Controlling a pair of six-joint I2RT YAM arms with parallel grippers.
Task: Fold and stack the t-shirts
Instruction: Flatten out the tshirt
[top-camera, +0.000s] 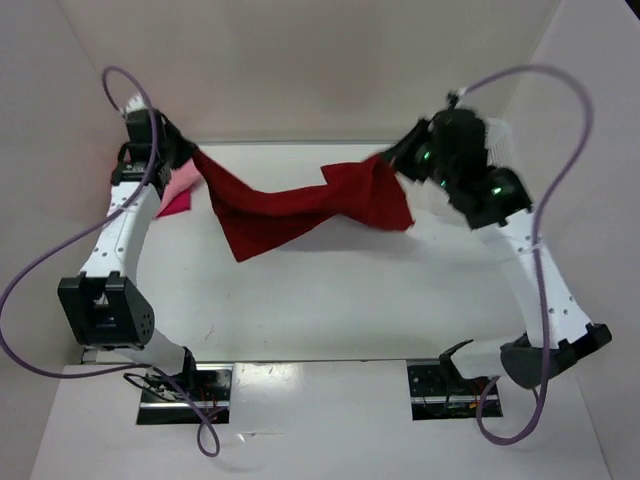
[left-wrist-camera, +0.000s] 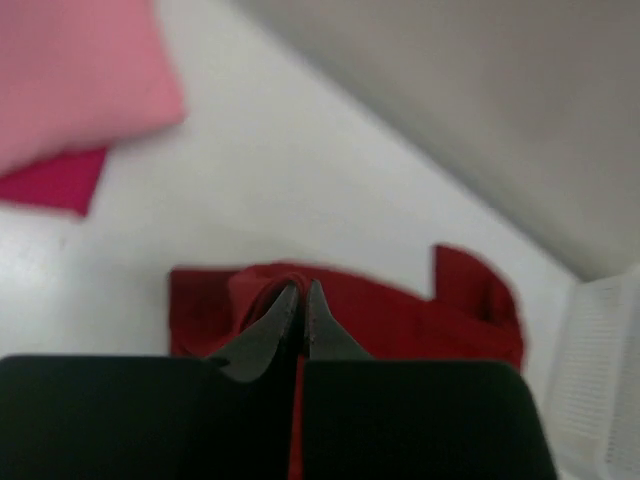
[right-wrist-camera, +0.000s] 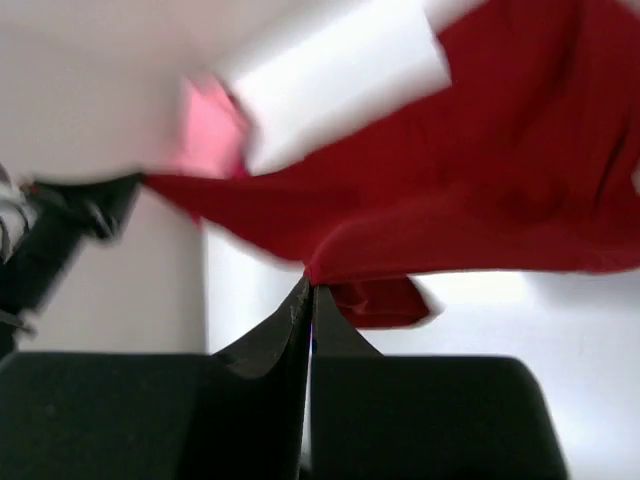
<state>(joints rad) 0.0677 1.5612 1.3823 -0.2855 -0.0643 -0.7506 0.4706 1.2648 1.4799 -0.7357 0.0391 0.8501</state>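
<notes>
The dark crimson t-shirt (top-camera: 300, 207) hangs stretched in the air between both grippers, sagging in the middle above the table. My left gripper (top-camera: 190, 152) is shut on its left end; the left wrist view shows the jaws closed on crimson cloth (left-wrist-camera: 400, 320). My right gripper (top-camera: 392, 160) is shut on its right end, and the right wrist view shows cloth (right-wrist-camera: 480, 190) pinched at the fingertips. The salmon pink t-shirt (top-camera: 183, 184) lies folded on the bright magenta-red t-shirt (top-camera: 172, 204) at the far left, under the left arm. Both also show in the left wrist view: pink (left-wrist-camera: 80, 80), magenta (left-wrist-camera: 60, 180).
A white mesh basket (left-wrist-camera: 605, 370) stands at the right, mostly hidden behind the right arm in the top view. White walls close in the table (top-camera: 330, 300) on three sides.
</notes>
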